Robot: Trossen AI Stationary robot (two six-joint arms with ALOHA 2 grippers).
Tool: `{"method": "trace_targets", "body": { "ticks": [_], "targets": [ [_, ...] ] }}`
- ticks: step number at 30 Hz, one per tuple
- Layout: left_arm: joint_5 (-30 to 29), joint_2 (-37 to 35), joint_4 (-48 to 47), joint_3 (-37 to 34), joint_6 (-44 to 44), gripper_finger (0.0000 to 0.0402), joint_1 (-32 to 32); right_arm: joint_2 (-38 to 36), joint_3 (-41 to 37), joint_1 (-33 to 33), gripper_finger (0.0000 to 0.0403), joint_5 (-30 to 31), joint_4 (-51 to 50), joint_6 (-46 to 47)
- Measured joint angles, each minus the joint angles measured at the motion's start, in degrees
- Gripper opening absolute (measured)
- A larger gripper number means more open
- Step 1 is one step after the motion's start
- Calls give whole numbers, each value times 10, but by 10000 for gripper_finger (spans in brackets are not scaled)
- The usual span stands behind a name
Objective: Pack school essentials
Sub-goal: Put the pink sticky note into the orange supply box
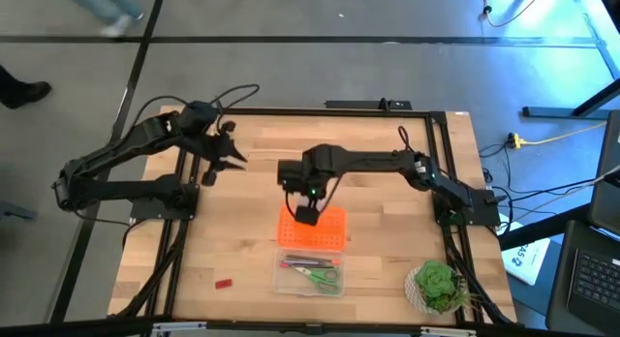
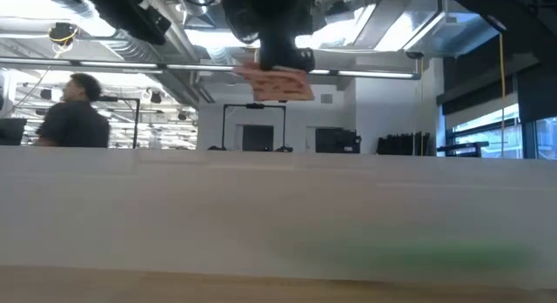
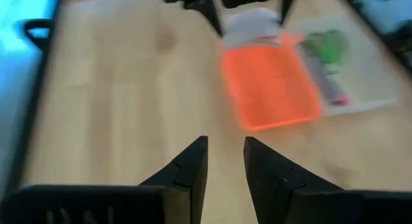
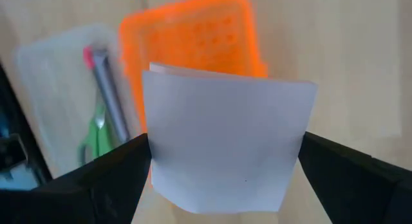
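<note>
Paper filled the right wrist view: a flat, pale square pad (image 4: 225, 140) sat clamped between the widely spread fingers of the right gripper (image 4: 225, 159), something the high view hid under the arm at mid-frame. Below it lay the orange perforated lid (image 1: 312, 229) and the clear box (image 1: 312, 271) holding green-handled scissors (image 1: 323, 275) and pens (image 1: 305, 262). The left gripper (image 1: 232, 155), upper left, was narrowly parted and empty. A tiny red block (image 1: 224, 282) lay lower left.
</note>
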Motion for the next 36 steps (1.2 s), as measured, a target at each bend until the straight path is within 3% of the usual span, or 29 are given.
{"method": "trace_targets", "body": {
  "ticks": [5, 18, 27, 36],
  "targets": [
    [55, -8, -10, 0, -21, 94, -38, 0, 0, 45, 381, 0, -8, -29],
    [53, -10, -8, 0, -42, 94, -128, 0, -2, 138, 381, -5, 5, 36],
    [56, -11, 9, 0, -30, 94, -170, 0, -69, 162, 381, -35, 100, 104],
    [55, -11, 9, 0, -25, 94, -179, 0, -157, 183, 381, -41, 161, 107]
  ]
}}
